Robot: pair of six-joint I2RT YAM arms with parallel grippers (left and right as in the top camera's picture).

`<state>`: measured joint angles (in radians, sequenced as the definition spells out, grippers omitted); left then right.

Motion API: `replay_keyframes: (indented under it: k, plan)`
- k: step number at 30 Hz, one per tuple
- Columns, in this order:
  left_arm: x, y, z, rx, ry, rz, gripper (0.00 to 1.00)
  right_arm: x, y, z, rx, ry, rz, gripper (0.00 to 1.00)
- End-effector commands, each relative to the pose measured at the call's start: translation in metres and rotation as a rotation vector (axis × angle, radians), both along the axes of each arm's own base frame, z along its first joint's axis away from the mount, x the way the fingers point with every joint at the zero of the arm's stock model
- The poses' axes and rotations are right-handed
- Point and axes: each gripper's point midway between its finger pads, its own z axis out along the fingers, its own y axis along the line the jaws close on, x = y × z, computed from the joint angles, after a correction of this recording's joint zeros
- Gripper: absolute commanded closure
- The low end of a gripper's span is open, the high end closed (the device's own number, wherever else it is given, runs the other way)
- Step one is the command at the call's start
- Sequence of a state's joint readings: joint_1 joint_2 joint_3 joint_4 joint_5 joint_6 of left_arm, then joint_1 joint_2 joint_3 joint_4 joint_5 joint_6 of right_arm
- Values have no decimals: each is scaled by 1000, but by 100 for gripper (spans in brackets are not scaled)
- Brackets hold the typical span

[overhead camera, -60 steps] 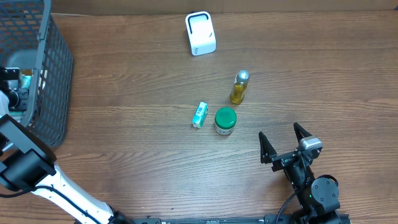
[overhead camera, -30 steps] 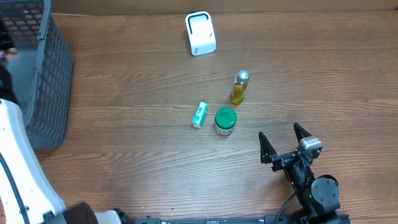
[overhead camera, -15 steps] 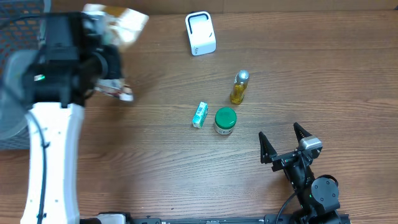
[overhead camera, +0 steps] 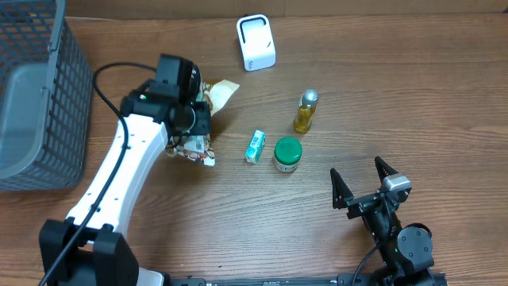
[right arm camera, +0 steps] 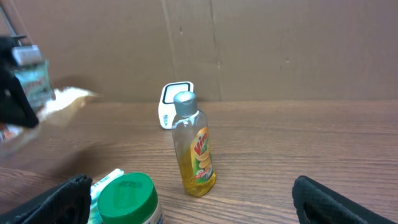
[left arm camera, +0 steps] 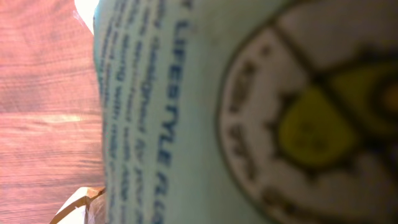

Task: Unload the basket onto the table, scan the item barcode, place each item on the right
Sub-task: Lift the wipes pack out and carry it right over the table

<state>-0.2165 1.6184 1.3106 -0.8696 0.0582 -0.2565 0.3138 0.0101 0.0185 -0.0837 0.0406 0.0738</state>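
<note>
The left gripper (overhead camera: 190,119) is clenched on a pouch (overhead camera: 223,89), gripping it about mid-length so that both ends stick out past the fingers. In the overhead view the pouch's long axis runs diagonally: its tan end points away from the robot and to the right, toward the white scanner (overhead camera: 255,42), while its printed end (overhead camera: 190,151) points back toward the near edge of the desk (overhead camera: 413,95). The pouch sits left of centre, between the basket (overhead camera: 63,95) and the cluster of small items, and well short of the scanner. Whether its lower end touches the desk cannot be told. The left wrist view is filled by a pale green face of the pouch (left arm camera: 249,112), its lines of print running sideways beside a round emblem; no barcode shows there. A small box (overhead camera: 255,146) and a green-lidded jar (overhead camera: 287,153) stand just beside each other, with a bottle (overhead camera: 305,111) of yellow liquid upright near them. The right gripper (overhead camera: 355,165) rests near the desk's front edge, jaws spread wide and holding nothing.
</note>
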Motion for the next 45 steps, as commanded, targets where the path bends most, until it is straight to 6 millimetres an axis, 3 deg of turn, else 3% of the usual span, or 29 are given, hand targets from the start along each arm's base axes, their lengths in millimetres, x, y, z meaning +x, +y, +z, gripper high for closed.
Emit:
replay_keyframes:
  k: [1, 7, 21, 45]
  plan:
    - [-7, 12, -30, 35, 34, 128, 79, 1, -1, -3, -3, 0, -5, 0]
    - [-15, 17, -63, 35, 38, 179, 78, 1, -1, -3, -3, 0, -5, 0]
    - [-31, 28, -99, 77, 47, 204, 76, 1, -1, -3, -3, 0, -5, 0]
    - [-34, 29, -103, 81, 50, 199, 72, 1, -1, -3, -3, 0, -5, 0]
